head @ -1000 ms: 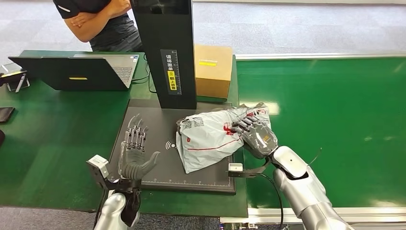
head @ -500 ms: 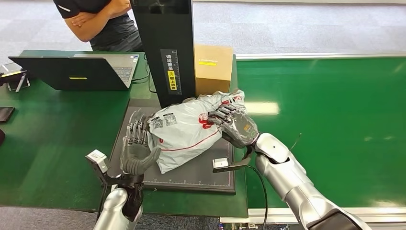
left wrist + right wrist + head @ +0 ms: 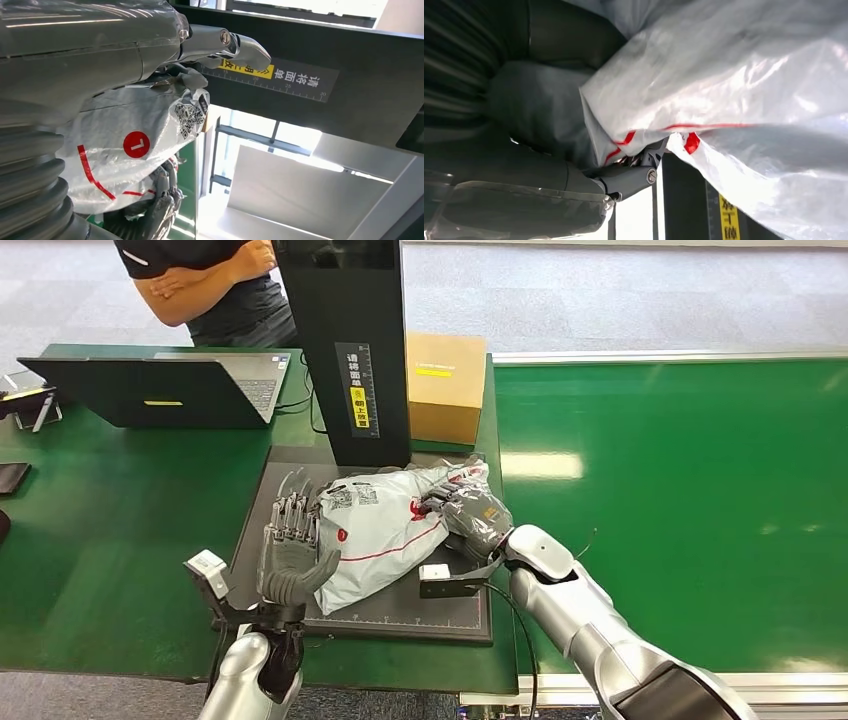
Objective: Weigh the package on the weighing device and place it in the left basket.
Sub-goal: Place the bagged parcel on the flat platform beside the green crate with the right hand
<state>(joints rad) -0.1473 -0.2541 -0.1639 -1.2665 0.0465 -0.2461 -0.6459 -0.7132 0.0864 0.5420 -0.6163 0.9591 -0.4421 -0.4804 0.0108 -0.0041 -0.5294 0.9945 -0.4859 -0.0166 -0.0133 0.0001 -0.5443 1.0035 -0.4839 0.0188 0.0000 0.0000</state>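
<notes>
- Both hands bracket the package (image 3: 385,525): the right hand (image 3: 474,513) grips its far end with fingers curled into the plastic, while the left hand (image 3: 291,558) stands upright with fingers spread, holding nothing, beside the package's left edge.
- Judging from this, the package should settle fully on the dark weighing plate (image 3: 455,600), with no corner hanging over the rim.
- A clean reading probably needs both hands off the bag; any press from the right hand would add load.
- Loose plastic folds easily, so a slow release should stop it sliding toward the black column (image 3: 345,350).
- One brown box (image 3: 445,385) sits behind the column, and a laptop (image 3: 150,390) lies well apart on the green table (image 3: 110,530).
</notes>
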